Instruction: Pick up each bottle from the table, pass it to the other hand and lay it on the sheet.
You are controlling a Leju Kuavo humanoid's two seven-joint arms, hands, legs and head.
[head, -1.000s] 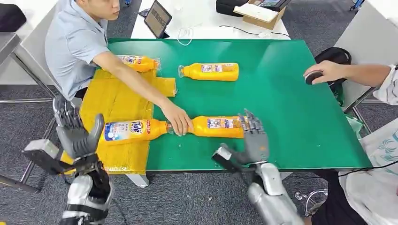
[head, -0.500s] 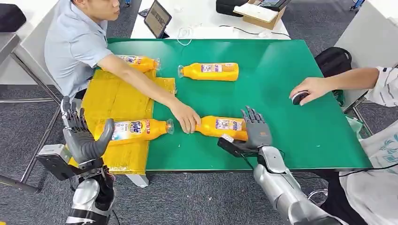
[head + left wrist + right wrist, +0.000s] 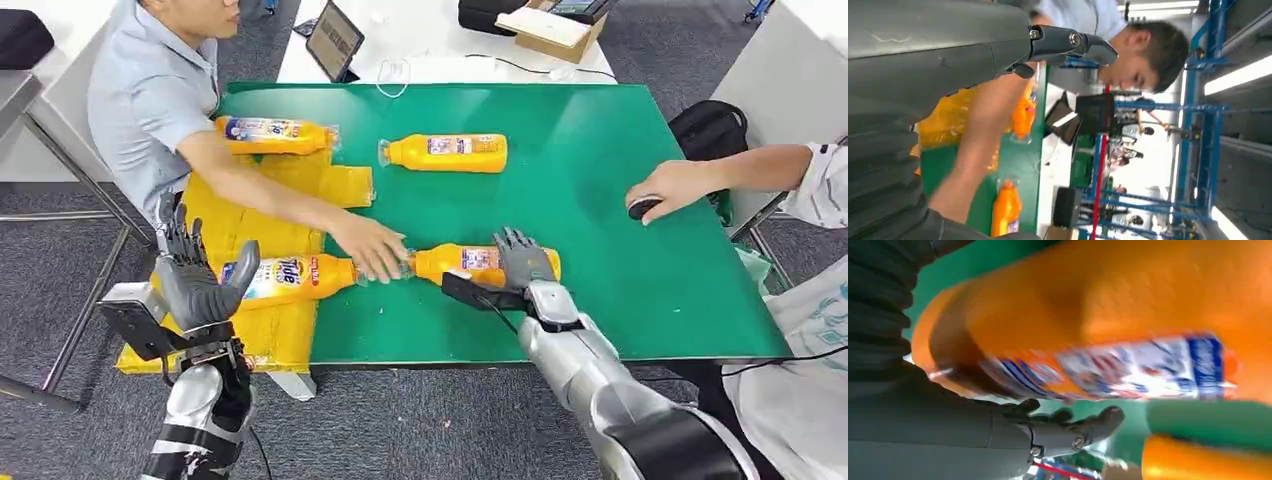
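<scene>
From the head view, the near bottle [image 3: 470, 262] lies on its side on the green desk [image 3: 600, 180], close to the front edge, neck toward the yellow sheet [image 3: 240, 215]. The right hand [image 3: 522, 262] rests on its base end, fingers spread open over the body, not closed on it. A person's hand [image 3: 372, 248] is just beside the neck end. The left hand [image 3: 195, 280] stands raised before the sheet, fingers spread and holding nothing. A second bottle [image 3: 285, 277] lies on the sheet just behind it, a third bottle [image 3: 275, 133] at the sheet's far end, and a fourth bottle [image 3: 445, 152] on the desk further back.

In the left wrist view, a dark finger [image 3: 1073, 42] sticks out free, with the person's forearm [image 3: 978, 150] crossing beyond.

In the right wrist view, the near bottle's orange body [image 3: 1108, 305] sits against the palm, fingertips [image 3: 1098, 422] showing past its far side.

The bottle looks like rigid, smooth plastic, probably full and fairly heavy, apt to roll and slip. The labelled mid-body seems the best hold, leaving the base end free for the other hand.
</scene>
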